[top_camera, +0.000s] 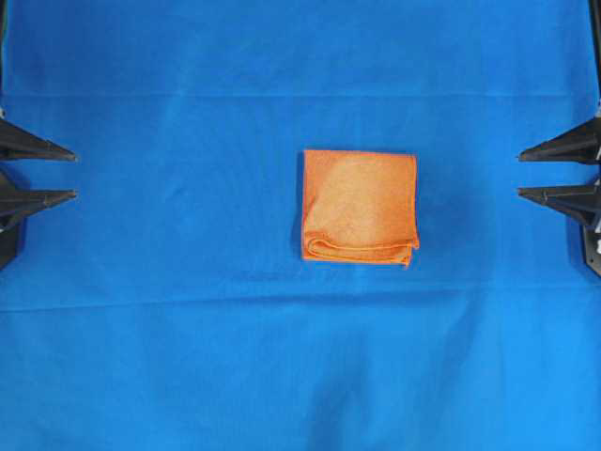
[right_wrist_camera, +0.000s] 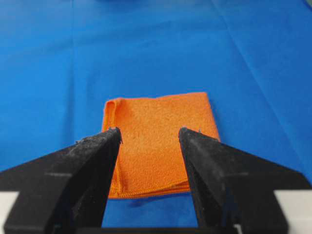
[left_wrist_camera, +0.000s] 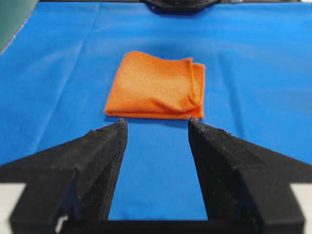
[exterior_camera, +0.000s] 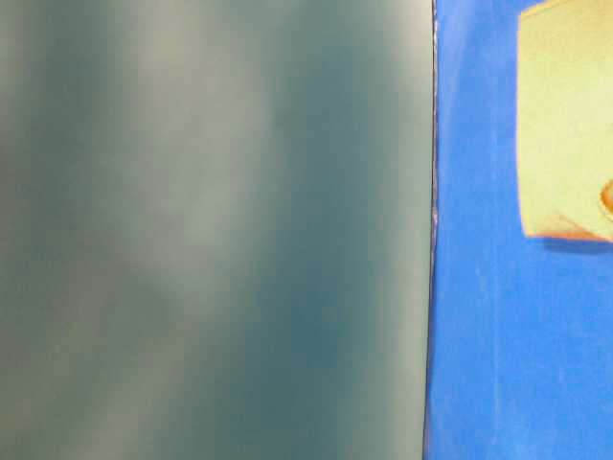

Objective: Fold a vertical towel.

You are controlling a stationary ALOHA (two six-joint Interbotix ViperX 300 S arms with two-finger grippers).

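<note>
The small orange microfibre towel (top_camera: 359,206), folded into a nearly square layered pad, lies flat on the blue cloth (top_camera: 188,329) covering the bench. It sits well apart from both sets of fingers, between them and nearer the right one. The left gripper (top_camera: 75,176) has its black pointed fingers (left_wrist_camera: 100,146) spread apart and empty. The right gripper (top_camera: 519,175) likewise holds nothing, its fingers (right_wrist_camera: 207,156) parted wide and aimed at the towel.

The left pincer (left_wrist_camera: 157,129) gapes empty, its fingers (left_wrist_camera: 105,146) apart. Beyond it, the folded towel (left_wrist_camera: 155,87) lies flat on the blue cloth (left_wrist_camera: 253,73).
</note>
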